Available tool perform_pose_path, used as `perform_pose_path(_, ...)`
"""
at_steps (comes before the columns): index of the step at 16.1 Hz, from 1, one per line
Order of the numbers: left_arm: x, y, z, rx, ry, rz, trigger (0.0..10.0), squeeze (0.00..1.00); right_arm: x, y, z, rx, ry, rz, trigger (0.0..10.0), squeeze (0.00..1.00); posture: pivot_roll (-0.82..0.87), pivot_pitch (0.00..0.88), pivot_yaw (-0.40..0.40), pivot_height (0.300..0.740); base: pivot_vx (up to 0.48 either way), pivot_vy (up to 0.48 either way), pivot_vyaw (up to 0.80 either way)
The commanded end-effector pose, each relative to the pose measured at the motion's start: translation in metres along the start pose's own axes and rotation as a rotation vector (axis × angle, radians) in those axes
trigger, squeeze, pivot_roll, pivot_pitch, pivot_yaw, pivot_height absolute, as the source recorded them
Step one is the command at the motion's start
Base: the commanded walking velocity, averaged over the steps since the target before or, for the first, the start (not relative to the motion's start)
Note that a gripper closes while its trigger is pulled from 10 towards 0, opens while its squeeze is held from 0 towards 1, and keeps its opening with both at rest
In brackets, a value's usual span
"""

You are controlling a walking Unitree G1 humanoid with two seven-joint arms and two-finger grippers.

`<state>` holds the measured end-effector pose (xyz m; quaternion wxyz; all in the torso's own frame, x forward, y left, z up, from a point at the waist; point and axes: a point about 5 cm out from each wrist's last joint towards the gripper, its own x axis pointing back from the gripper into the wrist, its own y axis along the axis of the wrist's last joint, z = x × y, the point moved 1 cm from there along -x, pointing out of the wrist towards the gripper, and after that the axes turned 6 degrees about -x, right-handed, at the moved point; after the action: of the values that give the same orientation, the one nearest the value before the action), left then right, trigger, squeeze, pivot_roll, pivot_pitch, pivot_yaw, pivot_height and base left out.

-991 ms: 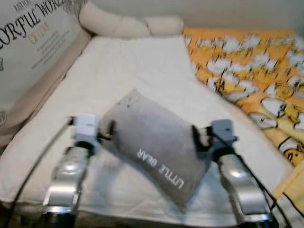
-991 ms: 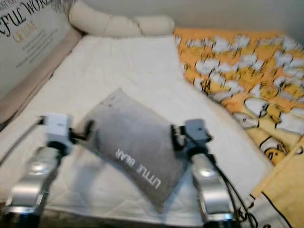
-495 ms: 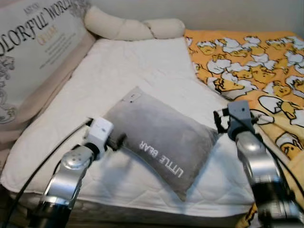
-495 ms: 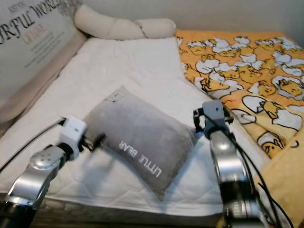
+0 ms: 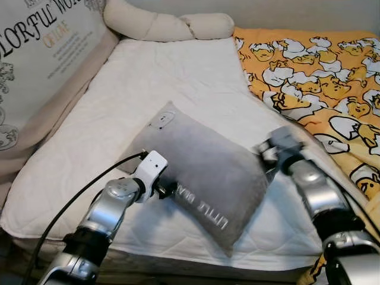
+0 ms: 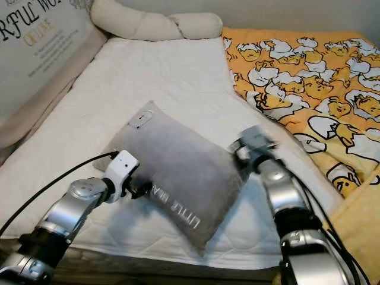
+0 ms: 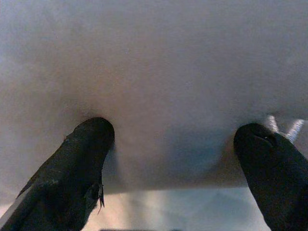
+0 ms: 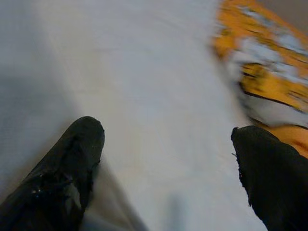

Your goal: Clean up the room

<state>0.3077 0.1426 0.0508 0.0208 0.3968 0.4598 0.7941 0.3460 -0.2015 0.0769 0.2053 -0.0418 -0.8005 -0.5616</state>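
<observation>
A grey pillow [image 5: 202, 160] printed "LITTLE BEAR" lies slantwise on the white mattress [image 5: 178, 77]. My left gripper [image 5: 170, 189] presses into the pillow's near left edge. In the left wrist view its fingers [image 7: 89, 144] stand wide apart, open, with the grey fabric [image 7: 168, 72] bulging between them. My right gripper [image 6: 239, 155] sits at the pillow's right corner, blurred. The right wrist view has its fingers [image 8: 79, 144] spread open over white mattress [image 8: 159, 96], with a little grey fabric by one finger.
A cream rolled bolster [image 5: 166, 24] lies across the head of the bed. An orange blanket [image 5: 320, 77] with a cartoon print covers the right side. A printed cushion panel [image 5: 41, 65] lines the left. The mattress's front edge [image 5: 178, 255] is just below my arms.
The left gripper has pushed rightward into the pillow's near edge. The right gripper, which had swung away to the right, has come back to the pillow's right corner. The camera has shifted slightly.
</observation>
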Motion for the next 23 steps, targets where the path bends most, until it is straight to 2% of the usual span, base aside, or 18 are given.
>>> perform_pose_path(1, -0.002, -0.012, 0.003, 0.02, 0.021, 0.082, 10.0, 0.0, 0.005, 0.005, 0.003, 0.036, 0.1, -0.021, 10.0, 0.0, -0.08, 0.0, 0.032, 0.74, 0.0, 0.0, 0.0)
perform_pose_path(3, -0.004, -0.012, 0.013, 0.014, 0.082, 0.091, 10.0, 0.0, 0.021, 0.001, 0.016, 0.041, 0.297, -0.017, 10.0, 0.0, -0.08, 0.0, 0.034, 0.74, 0.0, 0.0, 0.0)
perform_pose_path(5, -0.003, 0.01, 0.039, 0.072, 0.241, -0.026, 10.0, 0.0, 0.045, 0.001, 0.029, 0.032, 0.478, -0.024, 10.0, 0.0, -0.08, 0.0, 0.034, 0.74, 0.0, 0.0, 0.0)
perform_pose_path(8, 0.001, 0.04, 0.066, 0.147, 0.372, -0.165, 10.0, 0.0, 0.07, -0.013, 0.037, 0.058, 0.603, 0.044, 10.0, 0.0, -0.08, 0.0, 0.028, 0.74, 0.0, 0.0, 0.0)
perform_pose_path(10, 0.001, 0.056, 0.066, 0.12, 0.361, -0.232, 10.0, 0.0, 0.08, -0.02, 0.038, 0.06, 0.566, 0.074, 10.0, 0.0, -0.09, 0.0, 0.031, 0.74, 0.0, 0.0, 0.0)
perform_pose_path(13, -0.001, 0.051, 0.058, 0.09, 0.326, -0.243, 10.0, 0.0, 0.085, -0.024, 0.027, 0.053, 0.448, 0.106, 10.0, 0.0, -0.09, 0.0, 0.035, 0.74, 0.0, 0.0, 0.0)
perform_pose_path(14, 0.002, 0.038, 0.059, 0.127, 0.306, -0.213, 10.0, 0.0, 0.084, -0.029, 0.007, -0.007, 0.307, 0.146, 10.0, 0.0, -0.1, 0.0, 0.038, 0.74, 0.0, 0.0, 0.0)
perform_pose_path(15, 0.005, 0.031, 0.062, 0.152, 0.309, -0.191, 10.0, 0.0, 0.083, -0.029, -0.001, -0.068, 0.256, 0.137, 10.0, 0.53, -0.1, 0.0, 0.038, 0.74, 0.0, 0.0, 0.0)
perform_pose_path(16, 0.01, 0.023, 0.069, 0.205, 0.331, -0.188, 10.0, 0.0, 0.083, -0.026, -0.008, -0.13, 0.203, 0.103, 10.0, 1.0, -0.1, 0.0, 0.04, 0.74, 0.0, 0.0, 0.0)
perform_pose_path(17, 0.018, 0.013, 0.077, 0.277, 0.365, -0.201, 10.0, 0.0, 0.08, -0.024, -0.016, -0.224, 0.14, 0.053, 10.0, 1.0, -0.09, 0.0, 0.039, 0.74, 0.0, 0.0, 0.0)
perform_pose_path(18, 0.025, 0.006, 0.084, 0.325, 0.4, -0.223, 10.0, 0.0, 0.076, -0.026, -0.019, -0.38, 0.101, 0.032, 10.0, 1.0, -0.09, 0.0, 0.036, 0.74, 0.0, 0.0, 0.0)
perform_pose_path(19, 0.029, 0.002, 0.087, 0.344, 0.424, -0.25, 10.0, 0.0, 0.073, -0.028, -0.02, -0.474, 0.093, 0.023, 10.0, 1.0, -0.08, 0.0, 0.035, 0.74, 0.0, 0.0, 0.0)
perform_pose_path(21, 0.035, -0.011, 0.087, 0.46, 0.423, -0.277, 10.0, 0.0, 0.061, -0.026, -0.006, -0.515, 0.14, 0.024, 10.0, 1.0, -0.08, 0.0, 0.037, 0.74, 0.0, 0.0, 0.0)
perform_pose_path(22, 0.039, -0.018, 0.087, 0.49, 0.419, -0.295, 10.0, 0.0, 0.051, -0.022, -0.007, -0.651, 0.116, -0.024, 10.0, 1.0, -0.07, 0.0, 0.038, 0.74, 0.0, 0.0, 0.0)
perform_pose_path(23, 0.043, -0.027, 0.088, 0.564, 0.402, -0.314, 10.0, 0.0, 0.044, -0.021, -0.004, -0.745, 0.141, -0.045, 10.0, 1.0, -0.06, 0.0, 0.036, 0.74, 0.0, 0.0, 0.0)
